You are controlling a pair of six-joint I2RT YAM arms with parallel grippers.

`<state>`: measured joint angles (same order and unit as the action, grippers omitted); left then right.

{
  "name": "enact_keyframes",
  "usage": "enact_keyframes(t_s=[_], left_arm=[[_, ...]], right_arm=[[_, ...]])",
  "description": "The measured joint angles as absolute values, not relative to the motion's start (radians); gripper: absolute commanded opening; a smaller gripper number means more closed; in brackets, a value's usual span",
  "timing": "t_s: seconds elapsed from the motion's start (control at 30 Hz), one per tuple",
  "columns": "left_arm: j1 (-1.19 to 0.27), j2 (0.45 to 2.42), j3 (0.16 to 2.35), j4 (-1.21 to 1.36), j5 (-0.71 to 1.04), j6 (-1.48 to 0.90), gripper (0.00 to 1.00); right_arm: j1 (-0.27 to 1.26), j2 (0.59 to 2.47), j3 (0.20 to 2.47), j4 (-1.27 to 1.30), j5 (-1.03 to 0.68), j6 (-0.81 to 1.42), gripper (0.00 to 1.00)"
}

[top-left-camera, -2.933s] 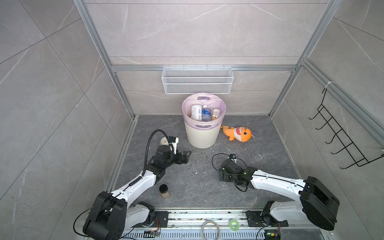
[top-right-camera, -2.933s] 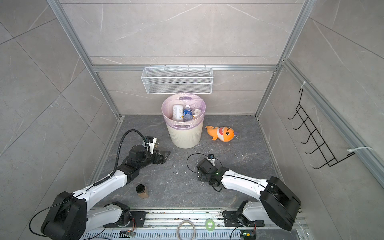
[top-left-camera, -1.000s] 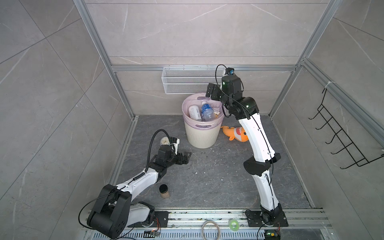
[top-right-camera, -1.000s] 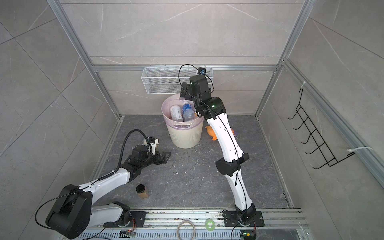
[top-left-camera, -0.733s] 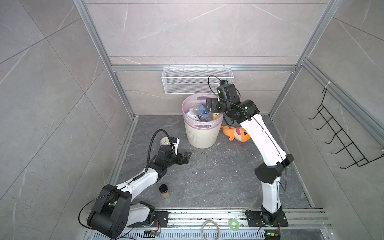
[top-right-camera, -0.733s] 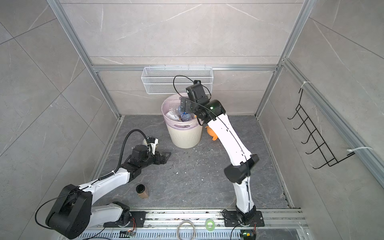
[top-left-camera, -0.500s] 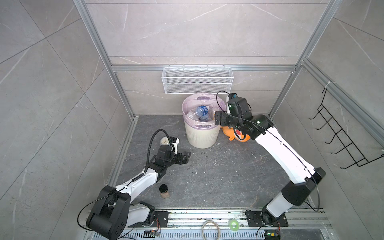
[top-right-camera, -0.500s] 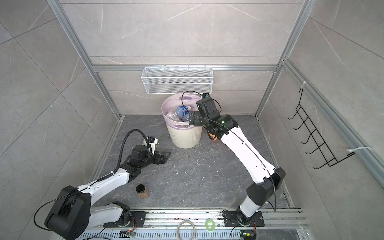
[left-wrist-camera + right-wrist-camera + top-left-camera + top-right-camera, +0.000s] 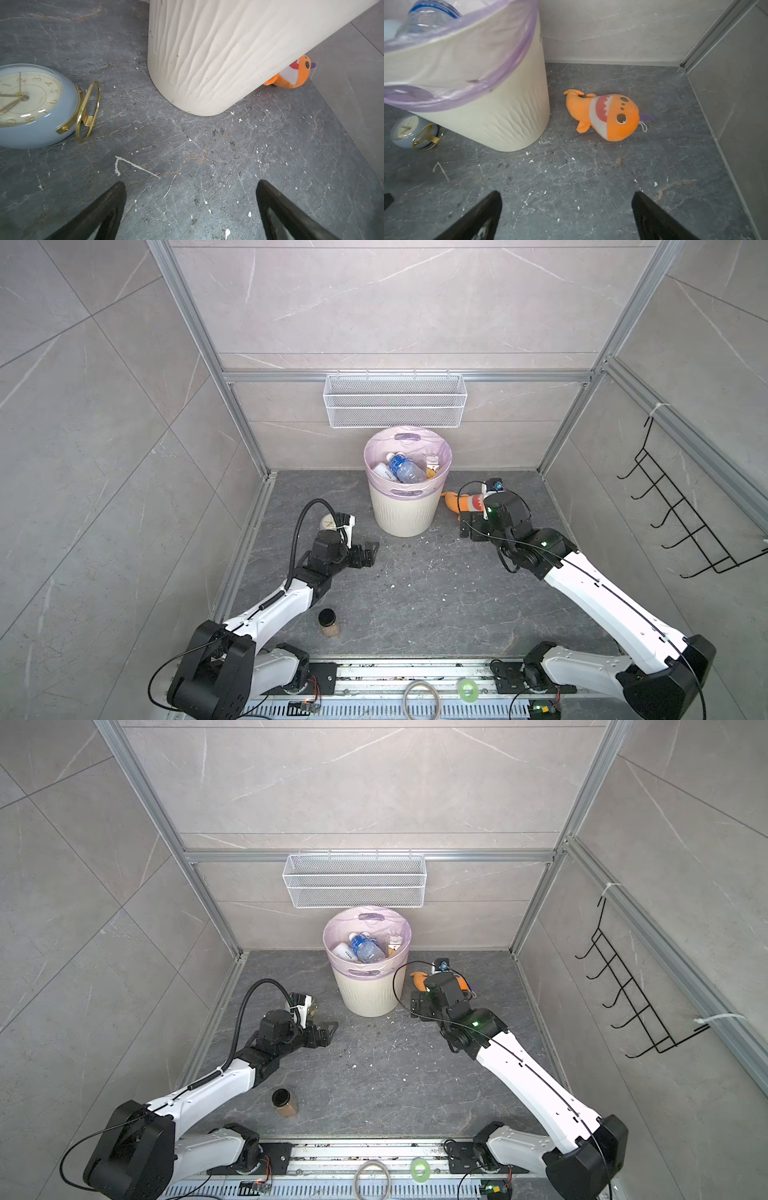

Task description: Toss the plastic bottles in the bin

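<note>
The cream ribbed bin with its lilac liner stands at the back middle of the floor. Several plastic bottles lie inside it; a blue-labelled one rises above the rim in the right wrist view. My left gripper sits low on the floor, left of the bin, open and empty. My right gripper hovers right of the bin, open with only bare floor between its fingers.
A pale-blue clock lies left of the bin. An orange plush fish lies to its right. A black-lidded jar stands near the front. A wire basket hangs above the bin.
My right arm went up over the bin, a blue-labelled bottle landed inside, and the arm swung back down to the right of the bin. The left arm has barely moved.
</note>
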<state>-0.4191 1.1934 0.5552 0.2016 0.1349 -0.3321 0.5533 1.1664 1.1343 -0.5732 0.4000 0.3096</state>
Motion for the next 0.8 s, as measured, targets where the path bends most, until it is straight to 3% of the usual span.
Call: enact_keyframes(t_s=[0.37,0.8], left_arm=[[-0.411,1.095,0.552,0.165,-0.021,-0.332,1.0],[-0.366,1.043,0.552,0.096,-0.181,-0.222,1.0]], right_arm=[[0.471,0.999,0.781,-0.357,0.491,0.271,1.0],[0.451,1.127,0.504,0.138,0.542,0.099,1.0]])
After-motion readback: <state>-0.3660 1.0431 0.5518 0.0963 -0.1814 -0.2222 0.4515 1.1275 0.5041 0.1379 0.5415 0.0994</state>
